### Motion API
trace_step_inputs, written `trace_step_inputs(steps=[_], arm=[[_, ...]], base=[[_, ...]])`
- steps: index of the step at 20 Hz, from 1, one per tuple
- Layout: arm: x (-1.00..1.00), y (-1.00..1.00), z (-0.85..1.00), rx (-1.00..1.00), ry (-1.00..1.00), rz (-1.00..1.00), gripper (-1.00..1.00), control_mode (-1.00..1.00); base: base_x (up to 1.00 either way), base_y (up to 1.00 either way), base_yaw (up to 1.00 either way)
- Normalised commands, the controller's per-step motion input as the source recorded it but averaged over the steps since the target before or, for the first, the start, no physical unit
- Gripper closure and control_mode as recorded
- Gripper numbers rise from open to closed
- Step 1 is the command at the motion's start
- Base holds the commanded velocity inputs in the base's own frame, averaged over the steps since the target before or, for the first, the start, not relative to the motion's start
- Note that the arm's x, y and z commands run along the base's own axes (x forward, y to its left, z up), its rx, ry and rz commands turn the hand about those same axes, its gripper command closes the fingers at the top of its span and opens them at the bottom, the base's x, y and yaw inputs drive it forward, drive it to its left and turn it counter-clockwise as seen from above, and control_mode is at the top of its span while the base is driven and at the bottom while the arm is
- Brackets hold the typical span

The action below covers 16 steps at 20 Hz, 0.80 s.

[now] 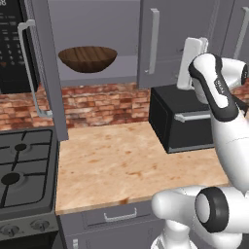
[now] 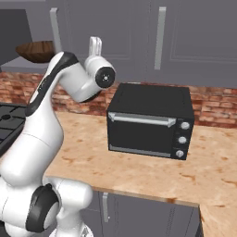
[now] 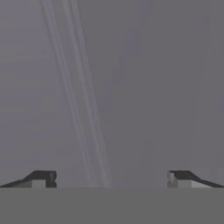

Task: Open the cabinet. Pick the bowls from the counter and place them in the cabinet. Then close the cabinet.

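The cabinet [image 1: 175, 29] has its left door [image 1: 51, 73] swung open and its right door [image 1: 168, 53] shut. On the shelf inside sits a wide dark-brown wooden bowl [image 1: 87, 58], which also shows at the far left [image 2: 36, 51] of the right base view. My gripper [image 3: 111, 180] is open and holds nothing. It points at a flat grey panelled door face close in front of it. The white hand [image 1: 192, 61] hangs in front of the shut right door, above the counter [image 1: 121, 160].
A black toaster oven [image 1: 185, 119] stands on the counter's right half under the hand. A black gas stove [image 1: 24, 170] is to the left, with a microwave [image 1: 12, 44] above it. Brick wall runs behind. Grey drawers [image 1: 119, 216] sit below the counter.
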Motion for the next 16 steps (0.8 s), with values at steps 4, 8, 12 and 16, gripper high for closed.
trace_step_inputs(steps=[4,8,12,16], arm=[[0.71,0.0,-0.28,0.0,0.0,-0.06,-1.0,-1.0],[0.67,0.0,-0.21,0.0,0.0,-0.06,-1.0,-1.0],[0.59,0.0,-0.22,0.0,0.0,-0.04,-1.0,-1.0],[0.49,0.0,-0.22,0.0,0.0,-0.02,-1.0,-1.0]], base=[[0.0,0.0,0.0],[0.0,0.0,0.0],[0.0,0.0,0.0],[0.0,0.0,0.0]])
